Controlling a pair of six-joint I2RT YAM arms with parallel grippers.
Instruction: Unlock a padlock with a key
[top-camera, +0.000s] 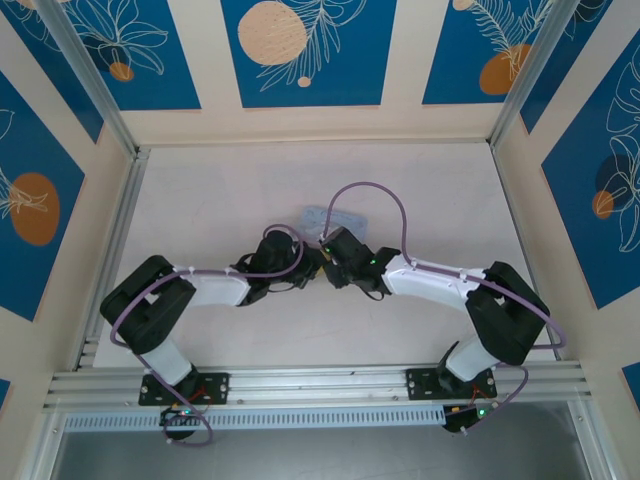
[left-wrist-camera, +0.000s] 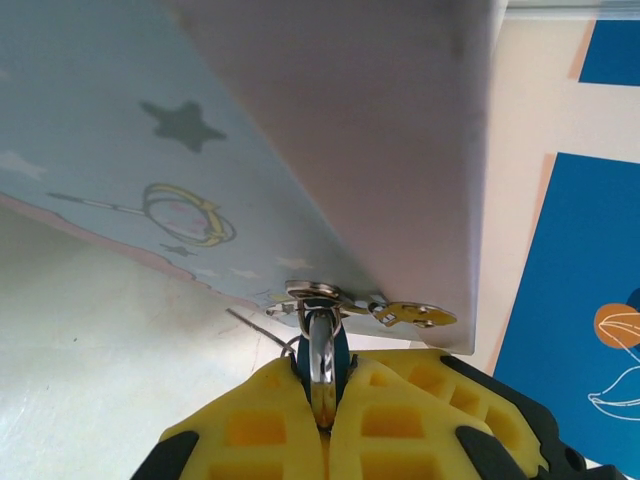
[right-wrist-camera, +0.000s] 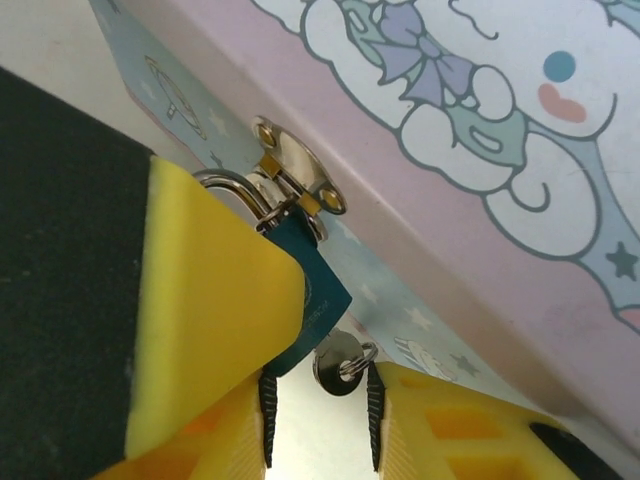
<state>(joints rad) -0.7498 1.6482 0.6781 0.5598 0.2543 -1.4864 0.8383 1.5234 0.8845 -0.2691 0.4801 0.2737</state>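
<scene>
The tiny blue-teal padlock (left-wrist-camera: 322, 352) hangs by its silvery shackle from the metal hasp (left-wrist-camera: 318, 293) of a pale blue cartoon tin box (left-wrist-camera: 150, 150). My left gripper (left-wrist-camera: 325, 390) is shut on the padlock's body. In the right wrist view the padlock (right-wrist-camera: 320, 290) sits against the left gripper's yellow finger (right-wrist-camera: 210, 300). The key (right-wrist-camera: 338, 365) sticks out of the padlock's underside, its round head and small ring showing. My right gripper (right-wrist-camera: 320, 415) is open, its fingers either side of the key head, the right pad close to the ring. From above, both grippers (top-camera: 308, 262) (top-camera: 327, 262) meet just in front of the box (top-camera: 318, 215).
The box (right-wrist-camera: 450, 200) stands mid-table on the pale tabletop (top-camera: 220, 200). Blue patterned walls (top-camera: 300, 50) and aluminium posts (top-camera: 95, 80) enclose the table. Purple cables (top-camera: 375, 190) loop above the right arm. An aluminium rail (top-camera: 320, 380) runs along the near edge.
</scene>
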